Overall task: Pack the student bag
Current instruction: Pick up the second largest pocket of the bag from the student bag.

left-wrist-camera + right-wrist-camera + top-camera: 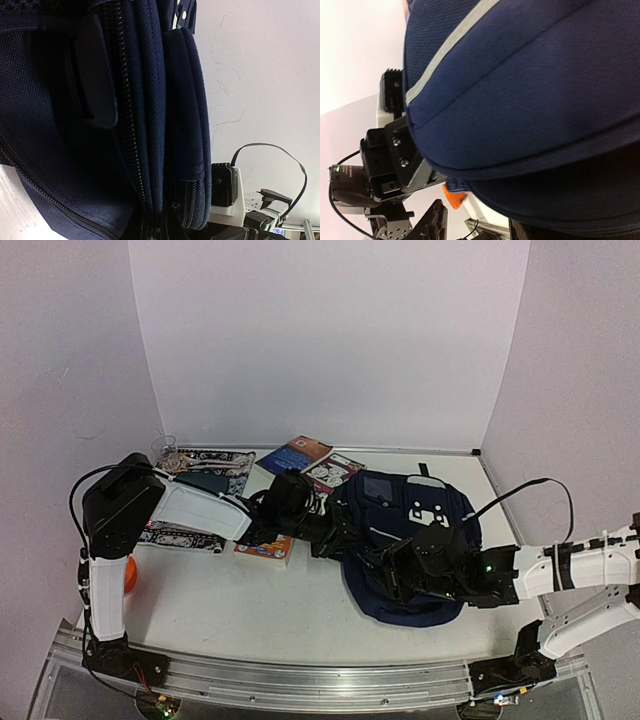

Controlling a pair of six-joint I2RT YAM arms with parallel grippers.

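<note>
The student bag [420, 530], navy with a grey stripe, lies flat right of the table's middle. My left gripper [335, 530] reaches in from the left to its left edge. In the left wrist view the bag [150, 100] fills most of the frame, and the dark fingers [160, 227] are shut on a fold of fabric beside a zip. My right gripper [397, 575] reaches in from the right to the bag. In the right wrist view the bag [530, 90] bulges overhead. The right gripper [475, 222] has its jaws apart under the bag's rim, near a blue zip pull [451, 184] with an orange piece beneath.
Books [298, 453] [333, 472] lie behind the bag and another book [265, 548] to its left. A patterned black mat [205, 462] with a teal pouch [207, 481] sits at the back left. An orange ball [128, 575] rests by the left arm's post.
</note>
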